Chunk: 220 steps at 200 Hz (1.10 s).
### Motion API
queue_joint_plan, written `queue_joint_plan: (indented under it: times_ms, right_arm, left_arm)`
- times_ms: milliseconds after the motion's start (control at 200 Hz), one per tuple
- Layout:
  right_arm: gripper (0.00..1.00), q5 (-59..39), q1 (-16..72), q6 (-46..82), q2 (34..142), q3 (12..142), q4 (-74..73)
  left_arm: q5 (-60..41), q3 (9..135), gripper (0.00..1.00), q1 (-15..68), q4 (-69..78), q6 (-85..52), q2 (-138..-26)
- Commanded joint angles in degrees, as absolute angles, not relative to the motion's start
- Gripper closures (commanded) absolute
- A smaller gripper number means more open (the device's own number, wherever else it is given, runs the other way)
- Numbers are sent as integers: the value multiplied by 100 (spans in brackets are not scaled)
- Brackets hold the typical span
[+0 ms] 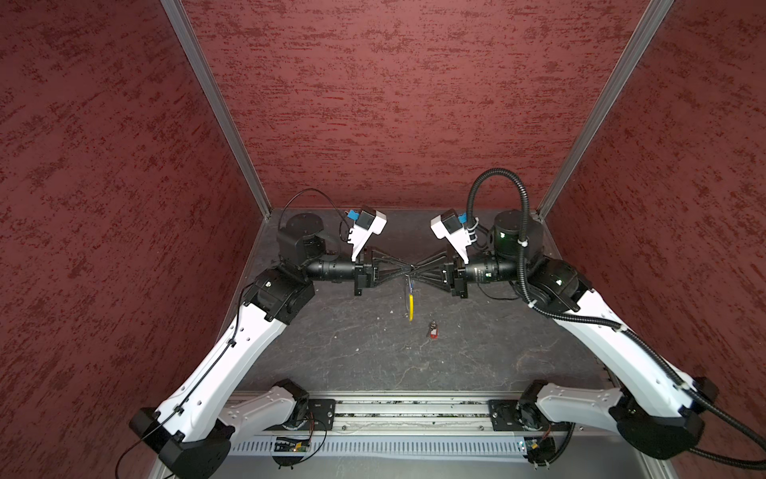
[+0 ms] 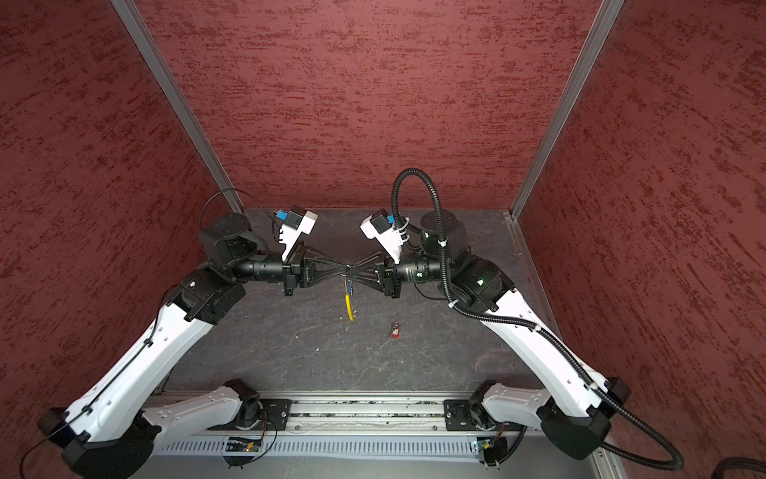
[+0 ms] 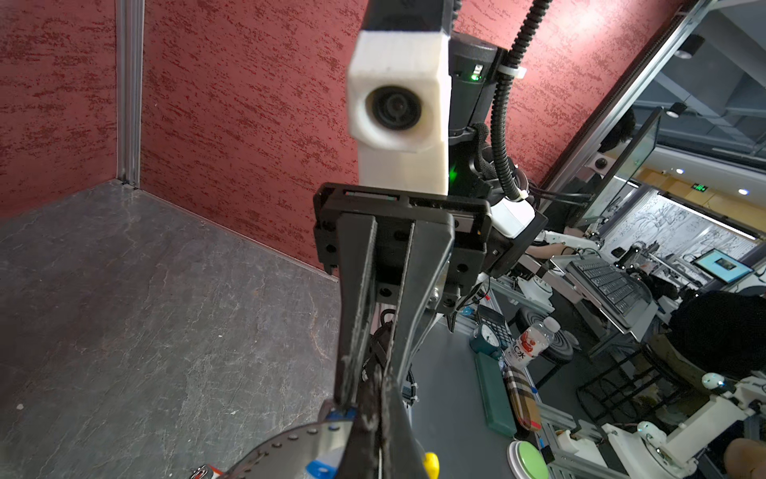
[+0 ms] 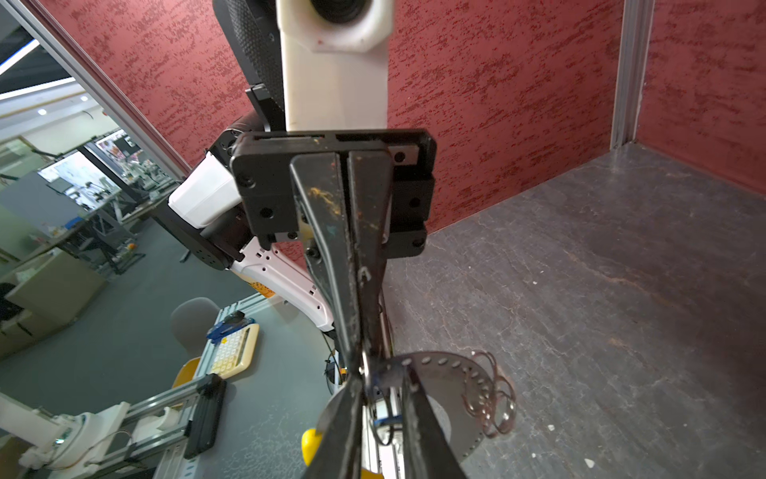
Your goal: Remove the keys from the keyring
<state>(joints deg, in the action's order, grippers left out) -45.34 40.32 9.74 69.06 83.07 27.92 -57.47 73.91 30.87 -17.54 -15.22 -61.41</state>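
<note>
- left gripper point(image 1: 406, 273): held above the table at mid-scene. Fingers level, pointing toward the robot's right. Jaws pressed together, pinching the top of the keyring.
- right gripper point(image 1: 415, 273): at the same height, fingers level, pointing toward the robot's left, tip to tip with the left gripper. Jaws a little apart, with a narrow gap between its fingers point(image 4: 340, 431) in the right wrist view. Whether the pads touch anything cannot be told.
- keyring point(image 1: 410, 305): hangs in the air from the meeting fingertips. Long axis vertical, seen in both top views as a thin line running from the tips toward the near edge. The curved yellow section point(image 2: 349, 307) is at the lower end. That end hangs clear of the table.
- blue-tagged key point(image 1: 411, 285): on the keyring, just below the fingertips and above the yellow section, hanging along the same line. Too small to tell which way the blade points.
- red-tagged key point(image 1: 433, 332): off the keyring, lying flat on the table, near the yellow section's lower end but apart from it, toward the robot's right and the near edge. Long axis roughly front to back. Dark metal end toward the back wall, red tag toward the near edge.
- table point(image 1: 331, 352): dark grey, veined surface.
</note>
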Motion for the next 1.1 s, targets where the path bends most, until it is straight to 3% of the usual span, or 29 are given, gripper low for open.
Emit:
queue_joint_plan:
  times_ms: [0,95,245,456,787,1097]
  right_arm:
    - [64,-4190,4019,1003,6629,8033,2039]
    - [55,-3904,4023,1079,6318,7636,1548]
    - [49,-3673,4024,1325,5893,6860,647]
    - [43,-4545,4028,1685,5913,6389,-353]
    - [43,-4933,4182,1657,6246,6540,-570]
    - [52,-5096,4329,1556,6476,6780,-515]
  left_arm:
    - [-5699,7344,100,3173,-1200,-1581,-5999]
    - [-5650,7281,100,3182,-1108,-1573,-5946]
    - [-5490,7100,100,3199,-801,-1562,-5759]
    - [-5303,6848,100,3204,-231,-1713,-5590]
    - [-5320,6763,100,3215,61,-1881,-5590]
    - [-5336,6713,100,3216,65,-1907,-5583]
